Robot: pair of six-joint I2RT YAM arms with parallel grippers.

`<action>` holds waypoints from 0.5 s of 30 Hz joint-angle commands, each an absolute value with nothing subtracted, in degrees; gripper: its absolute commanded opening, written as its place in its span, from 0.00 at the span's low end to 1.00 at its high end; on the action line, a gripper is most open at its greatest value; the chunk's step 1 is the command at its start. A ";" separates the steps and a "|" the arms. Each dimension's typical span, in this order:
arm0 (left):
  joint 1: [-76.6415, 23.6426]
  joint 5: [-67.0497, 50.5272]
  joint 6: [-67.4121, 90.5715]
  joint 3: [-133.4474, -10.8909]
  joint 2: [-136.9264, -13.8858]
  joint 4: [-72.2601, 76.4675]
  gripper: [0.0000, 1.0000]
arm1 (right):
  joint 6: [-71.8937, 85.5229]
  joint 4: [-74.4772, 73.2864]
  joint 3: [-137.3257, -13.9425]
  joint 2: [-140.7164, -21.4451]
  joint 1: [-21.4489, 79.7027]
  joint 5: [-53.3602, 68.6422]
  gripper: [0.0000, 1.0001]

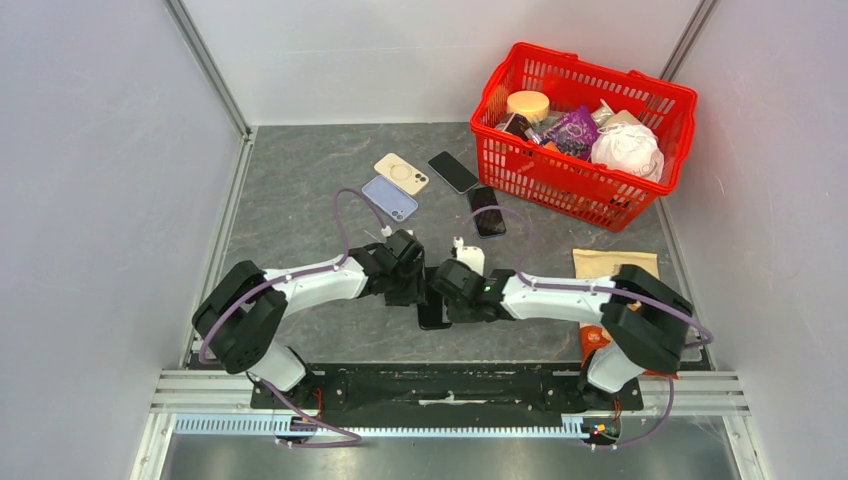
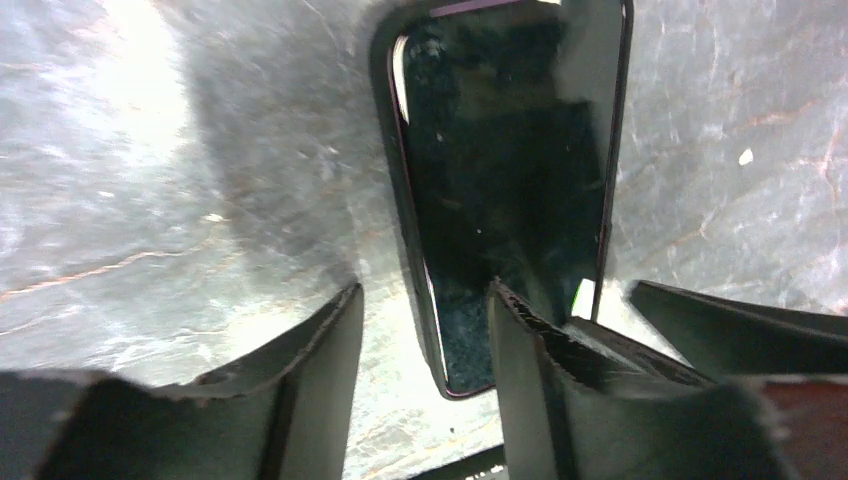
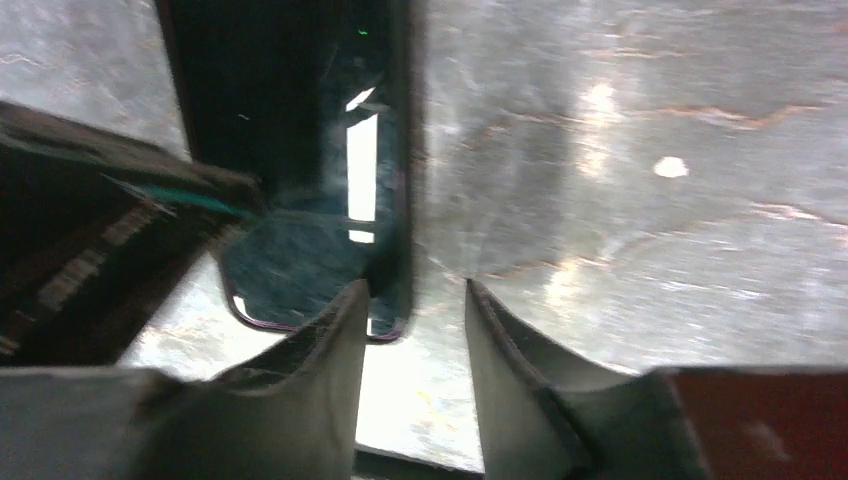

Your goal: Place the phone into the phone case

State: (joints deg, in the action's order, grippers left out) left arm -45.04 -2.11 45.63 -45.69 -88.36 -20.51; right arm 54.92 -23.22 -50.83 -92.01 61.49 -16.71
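A black phone (image 1: 433,312) lies screen up on the table between my two grippers. In the left wrist view the dark screen (image 2: 510,150) sits inside the rim of a dark phone case (image 2: 393,200), and a thin bright sliver shows between rim and phone along the left side. My left gripper (image 2: 425,290) is open, its fingers either side of the case's left edge near the bottom corner. My right gripper (image 3: 415,285) is open and straddles the case's right edge (image 3: 400,200). From above, the left gripper (image 1: 408,285) and right gripper (image 1: 455,290) flank the phone closely.
A beige case (image 1: 401,172), a lilac phone or case (image 1: 389,197) and two black phones (image 1: 453,171) (image 1: 487,211) lie farther back. A red basket (image 1: 585,130) of goods stands back right. A brown packet (image 1: 613,263) lies by the right arm.
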 commanded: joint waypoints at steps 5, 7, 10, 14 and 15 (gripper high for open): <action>-45.00 7.97 44.22 -51.16 -83.77 -24.34 0.81 | 52.68 -26.27 -45.04 -70.63 54.09 -15.51 0.74; -45.29 7.53 43.49 -52.16 -84.40 -24.21 0.85 | 52.44 -27.83 -43.43 -65.96 52.19 -17.09 0.82; -46.65 7.96 42.72 -54.68 -86.94 -24.89 0.87 | 52.23 -29.41 -41.66 -61.28 50.02 -18.42 0.88; -48.61 11.33 43.02 -58.78 -91.19 -27.72 0.88 | 52.12 -29.79 -40.03 -58.66 49.31 -17.71 0.90; -49.05 12.02 43.34 -59.50 -92.10 -27.97 0.89 | 52.20 -29.72 -39.63 -58.40 49.26 -17.46 0.90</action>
State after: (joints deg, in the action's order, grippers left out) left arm -47.18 7.64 44.82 -55.35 -88.64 -25.50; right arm 52.88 -27.64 -41.63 -59.31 49.47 -16.73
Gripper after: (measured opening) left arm 0.879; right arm 0.896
